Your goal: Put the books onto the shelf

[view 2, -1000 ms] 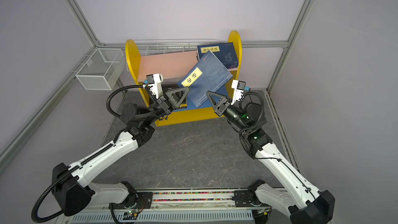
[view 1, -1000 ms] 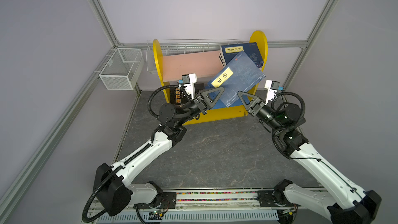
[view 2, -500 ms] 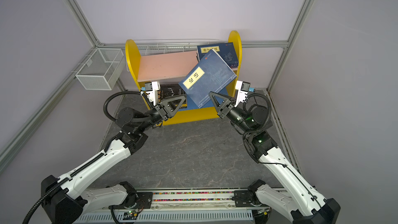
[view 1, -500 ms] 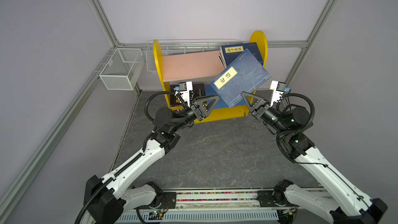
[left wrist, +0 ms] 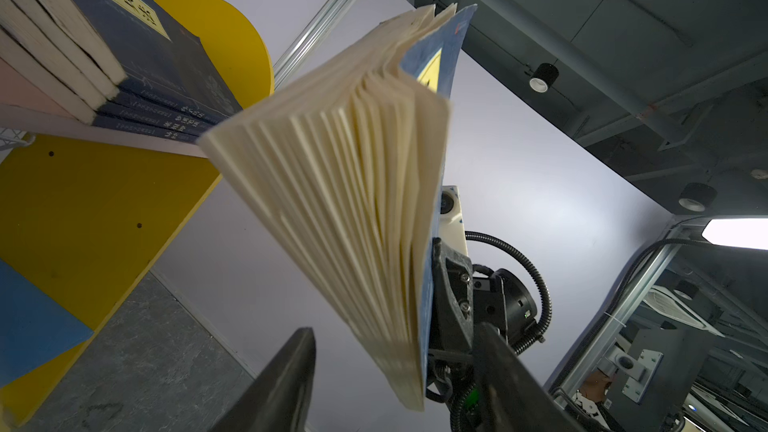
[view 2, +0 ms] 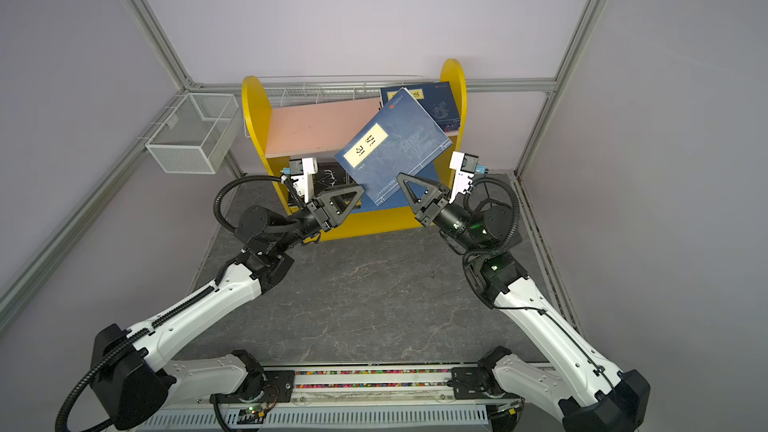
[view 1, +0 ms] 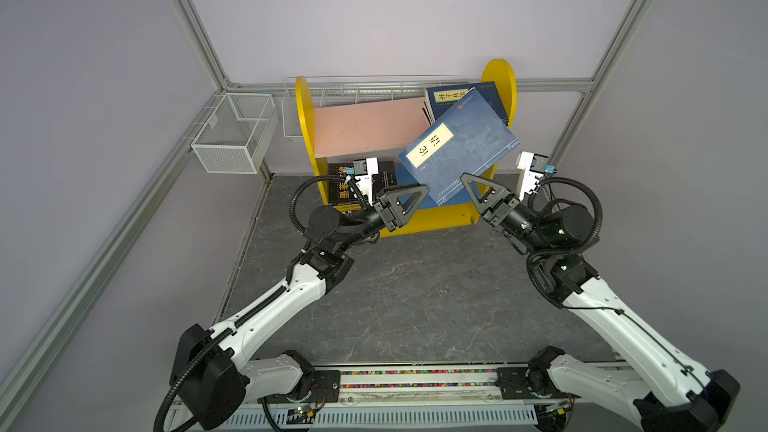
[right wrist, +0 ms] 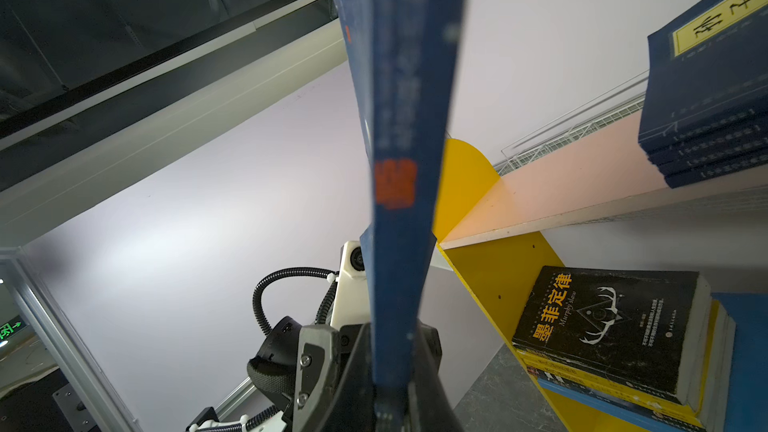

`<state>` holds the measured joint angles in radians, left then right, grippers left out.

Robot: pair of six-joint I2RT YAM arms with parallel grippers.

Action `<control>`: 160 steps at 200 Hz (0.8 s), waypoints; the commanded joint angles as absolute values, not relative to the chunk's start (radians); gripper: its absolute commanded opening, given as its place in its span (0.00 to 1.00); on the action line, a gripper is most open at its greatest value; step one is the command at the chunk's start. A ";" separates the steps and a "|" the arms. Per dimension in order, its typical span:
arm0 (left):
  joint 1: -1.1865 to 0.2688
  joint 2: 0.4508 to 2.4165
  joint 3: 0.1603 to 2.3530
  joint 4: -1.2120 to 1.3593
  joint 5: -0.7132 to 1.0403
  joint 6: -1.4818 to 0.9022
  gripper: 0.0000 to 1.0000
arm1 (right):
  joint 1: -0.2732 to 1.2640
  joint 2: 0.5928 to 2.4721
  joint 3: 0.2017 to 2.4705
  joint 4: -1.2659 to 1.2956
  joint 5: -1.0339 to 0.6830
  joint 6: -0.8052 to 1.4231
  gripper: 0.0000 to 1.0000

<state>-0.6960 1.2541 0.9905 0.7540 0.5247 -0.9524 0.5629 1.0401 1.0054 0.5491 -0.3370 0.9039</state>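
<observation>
Left claw (view 1: 420, 192) newly off navy book (view 1: 461, 147), long axis diagonal up-right.

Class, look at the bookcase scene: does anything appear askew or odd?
Yes. The navy book hangs tilted in mid-air before the shelf, pinched only near one lower corner by the right pincer; its pages fan loosely apart. The left pincer stands open beside it.

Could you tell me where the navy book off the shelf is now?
In both top views the navy book hangs tilted before the right half of the shelf, clamped in the right gripper, the open left gripper beside it.
</observation>
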 commanded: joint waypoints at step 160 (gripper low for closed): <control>-0.693 1.276 0.962 0.830 0.561 -1.009 0.56 | 0.581 1.042 0.924 0.811 -0.255 1.011 0.07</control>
